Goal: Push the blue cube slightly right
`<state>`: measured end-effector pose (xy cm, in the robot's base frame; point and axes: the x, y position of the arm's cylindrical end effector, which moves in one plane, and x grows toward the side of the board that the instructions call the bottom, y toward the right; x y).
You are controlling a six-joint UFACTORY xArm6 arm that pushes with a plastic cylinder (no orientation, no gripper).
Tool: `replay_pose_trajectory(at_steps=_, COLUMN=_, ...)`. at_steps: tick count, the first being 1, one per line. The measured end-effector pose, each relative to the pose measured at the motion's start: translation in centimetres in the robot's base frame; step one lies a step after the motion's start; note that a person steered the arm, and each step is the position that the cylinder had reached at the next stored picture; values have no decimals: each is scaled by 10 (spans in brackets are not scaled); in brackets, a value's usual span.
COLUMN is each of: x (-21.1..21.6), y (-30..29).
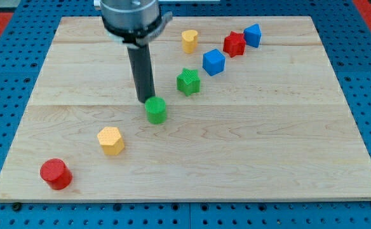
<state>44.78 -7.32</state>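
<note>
Blue cube (214,62) right of my tip (145,100)

board (249,152): pale wood with fine grain, in lengthwise planks
surround (7,51): blue, dotted with rows of small holes
rod (141,73): dark grey, nearly black
blue cube (214,62): bright blue
second blue block (253,35): bright blue
star-shaped block (234,44): red
cylinder at lower left (56,173): red
two green blocks (188,81) (155,109): vivid green
two yellow blocks (189,40) (111,140): yellow-orange

My tip (145,100) touching green cylinder (155,110), blue cube (213,62) well apart, upper right
</note>
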Motion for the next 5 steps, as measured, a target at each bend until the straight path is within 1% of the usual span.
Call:
replay_pose_trajectory(at_steps=1, x=19, y=-6)
replay_pose_trajectory(at_steps=2, x=11, y=-17)
replay_pose_trajectory(at_steps=3, x=-15, y=-29)
replay_pose_trajectory(at_steps=5, x=-15, y=-27)
